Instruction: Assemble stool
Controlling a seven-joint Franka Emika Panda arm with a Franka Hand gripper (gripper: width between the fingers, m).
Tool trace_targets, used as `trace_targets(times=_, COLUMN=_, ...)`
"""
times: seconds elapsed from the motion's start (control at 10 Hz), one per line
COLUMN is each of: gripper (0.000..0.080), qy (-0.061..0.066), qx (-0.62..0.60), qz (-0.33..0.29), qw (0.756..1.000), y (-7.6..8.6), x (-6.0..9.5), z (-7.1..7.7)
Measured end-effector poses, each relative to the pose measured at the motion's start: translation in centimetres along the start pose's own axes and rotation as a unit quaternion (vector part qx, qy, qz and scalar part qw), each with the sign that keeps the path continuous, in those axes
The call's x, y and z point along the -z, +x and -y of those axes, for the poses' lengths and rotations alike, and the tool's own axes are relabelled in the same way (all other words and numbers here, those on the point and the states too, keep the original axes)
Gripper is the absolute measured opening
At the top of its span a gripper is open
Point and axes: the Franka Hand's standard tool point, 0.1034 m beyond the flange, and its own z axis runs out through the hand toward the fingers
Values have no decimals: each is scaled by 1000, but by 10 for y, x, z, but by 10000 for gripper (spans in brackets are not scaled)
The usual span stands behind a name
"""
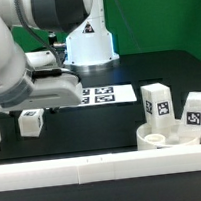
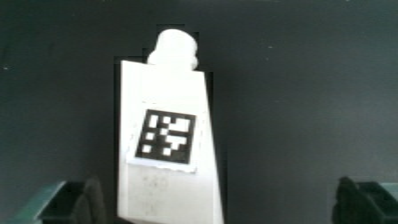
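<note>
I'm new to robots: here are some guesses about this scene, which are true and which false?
1. The seat has two legs standing in it. True.
2. The jaws are shut on a leg. False: they stand open, holding nothing.
3. A leg lies flat between the jaws in the wrist view. True.
4. The marker board lies on the seat. False: it lies on the table, apart from it.
5. The table is red. False: it is black.
</note>
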Motion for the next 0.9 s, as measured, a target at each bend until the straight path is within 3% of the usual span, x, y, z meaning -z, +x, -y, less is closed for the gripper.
trace_targets(times=0.1, gripper=648, qy=0, qx=0, qz=3, qw=1000, y=0, x=-1, z=-1)
trace_targets(times=0.2, gripper=648, qy=8, qx=-5, qz=69, qw=998, y=-15, x=-12, z=-3)
trace_targets(times=0.3, gripper=648, qy=7, qx=-7, qz=115, qw=993, y=-9, x=-18, z=-6)
trace_targets(times=0.5, gripper=648, qy=-1, qx=-4, qz=109, qw=994, y=7, x=-19, z=-7)
trace_targets(times=0.9, gripper=648, qy=-4, qx=-5, qz=93, qw=996, y=15, x=-27, z=-10)
